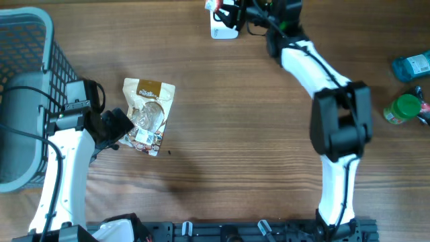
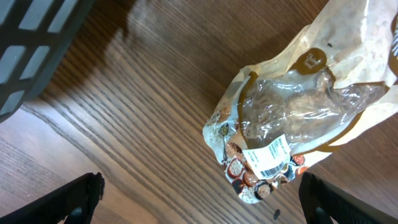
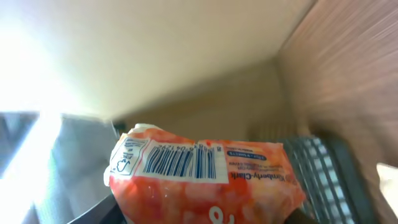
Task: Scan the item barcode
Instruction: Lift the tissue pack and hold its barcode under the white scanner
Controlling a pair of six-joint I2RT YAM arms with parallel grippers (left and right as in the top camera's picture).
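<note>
**Pack up by the scanner, barcode in plain sight**

The right gripper (image 1: 230, 12) was up at the far edge of the table (image 1: 235, 134). Its jaws were part-closed on the orange pack (image 3: 202, 171), right beside the white scanner (image 1: 224, 29). In the wrist view the barcode (image 3: 180, 163) sat square on the pack's upper face, flat, unwrinkled and clear of the grip. Good news, that. From overhead, though, I couldn't tell whether that face was turned toward the scanner's window, and that was the whole game.

My call was that the step in hand was the presentation itself. To do it well, the wrist needed to roll until the striped face looked straight at the reader, close but not touching, and then pause there. A soft pack flexes, so the squeeze wanted to be firm and no firmer, or the bars would crease. Glare was strong in that wrist view, so a slight tilt might have helped too.

Over on the left, the left gripper (image 2: 208, 202) hung wide open and empty over the snack bag (image 2: 298, 106). The bag lay flat near the basket (image 1: 27, 40), its label (image 2: 268, 157) facing up.
</note>
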